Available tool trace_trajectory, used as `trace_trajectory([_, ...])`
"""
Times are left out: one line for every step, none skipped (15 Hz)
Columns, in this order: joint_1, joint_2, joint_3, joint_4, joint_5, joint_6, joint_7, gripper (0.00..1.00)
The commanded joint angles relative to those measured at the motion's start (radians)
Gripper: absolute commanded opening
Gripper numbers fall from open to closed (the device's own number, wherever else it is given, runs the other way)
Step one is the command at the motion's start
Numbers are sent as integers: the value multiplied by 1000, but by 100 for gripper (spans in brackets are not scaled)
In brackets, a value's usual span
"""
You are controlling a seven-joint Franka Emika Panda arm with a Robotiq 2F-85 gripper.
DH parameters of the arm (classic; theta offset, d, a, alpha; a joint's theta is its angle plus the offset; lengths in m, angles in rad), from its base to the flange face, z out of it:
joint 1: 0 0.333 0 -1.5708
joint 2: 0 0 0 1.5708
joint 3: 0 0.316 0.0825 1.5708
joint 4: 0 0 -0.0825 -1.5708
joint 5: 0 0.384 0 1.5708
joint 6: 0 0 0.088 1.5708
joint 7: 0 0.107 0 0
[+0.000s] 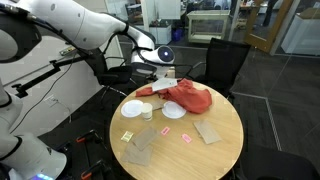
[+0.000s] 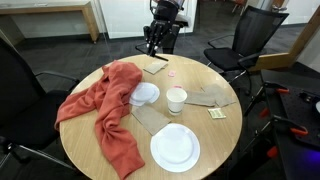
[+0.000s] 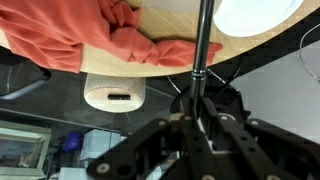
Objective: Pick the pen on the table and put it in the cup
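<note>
My gripper (image 3: 196, 108) is shut on a thin dark pen (image 3: 201, 50), which sticks out from between the fingers toward the table edge in the wrist view. In both exterior views the gripper (image 1: 160, 78) (image 2: 154, 42) hangs over the far rim of the round wooden table (image 1: 215, 155) (image 2: 215, 135). The small white cup (image 1: 147, 112) (image 2: 176, 99) stands upright near the table's middle, well apart from the gripper. The cup does not show in the wrist view.
A red cloth (image 1: 188, 97) (image 2: 110, 105) (image 3: 90, 35) lies on the table. Two round white plates flank the cup. Brown paper napkins and sweetener packets lie about. Black office chairs (image 2: 250, 40) stand round the table.
</note>
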Motion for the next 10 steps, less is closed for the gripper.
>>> trace_trajectory([10, -32, -37, -29, 127, -89, -141, 4])
trace_trajectory([12, -34, -49, -32, 159, -118, -181, 4])
trace_trajectory([16, -34, -62, -34, 184, -147, -217, 4])
trace_trajectory([21, -32, -77, -35, 205, -178, -253, 4])
trace_trajectory([26, -32, -92, -36, 222, -210, -285, 4])
trace_trajectory([31, -31, -107, -40, 238, -237, -314, 4])
trace_trajectory([31, -29, -118, -42, 258, -269, -350, 4])
trace_trajectory([35, -28, -130, -46, 275, -296, -374, 4])
trace_trajectory([35, -24, -141, -48, 300, -325, -405, 4])
trace_trajectory([40, -20, -153, -49, 318, -355, -427, 4])
